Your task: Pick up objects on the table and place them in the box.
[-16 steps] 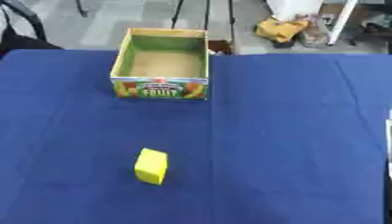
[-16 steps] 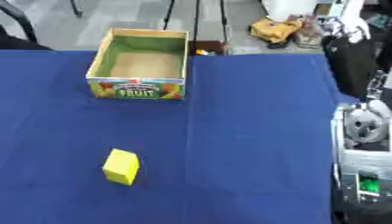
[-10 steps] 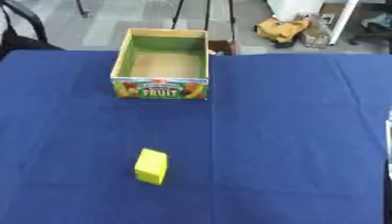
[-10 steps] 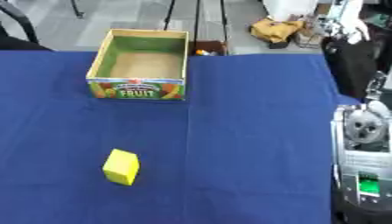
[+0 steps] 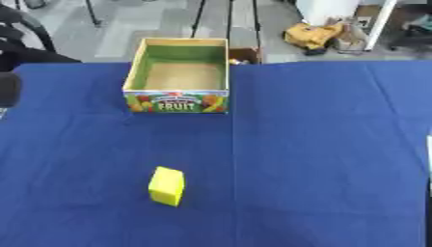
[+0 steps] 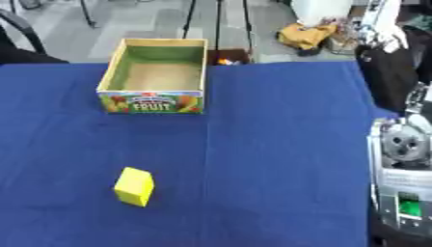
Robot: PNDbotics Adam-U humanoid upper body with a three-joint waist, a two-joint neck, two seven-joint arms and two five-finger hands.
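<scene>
- plainly, the box [image 5: 176, 77] sits on the blue table [image 5: 320, 144] near its far edge, left of the middle, open side up.
- its inside walls are green and its floor tan; nothing shows inside it.
- its near wall carries a fruit print with the word "fruit".
- a yellow block [image 5: 167, 185] lies on the cloth towards the near edge, left of the middle, well apart from the box and roughly in line with it.
- the block is turned a little, one corner towards the camera.
- nothing lies between block and box; only bare cloth.
- the right robot hand shows at the right edge of the right eye view, pointing up, but i cannot tell whether the fingers are spread or pressed together.
- at the table's right edge, in the right eye view, a silver and black piece of the robot's arm [image 6: 403, 164] shows, with a small green patch low on it; it is cut off by the frame.
- a dark blurred shape [image 5: 8, 89] sits at the left edge of the left eye view; what it is cannot be told.
- beyond the far edge, on the floor, lie a yellow bundle [image 5: 310, 34] and some stand legs.
</scene>
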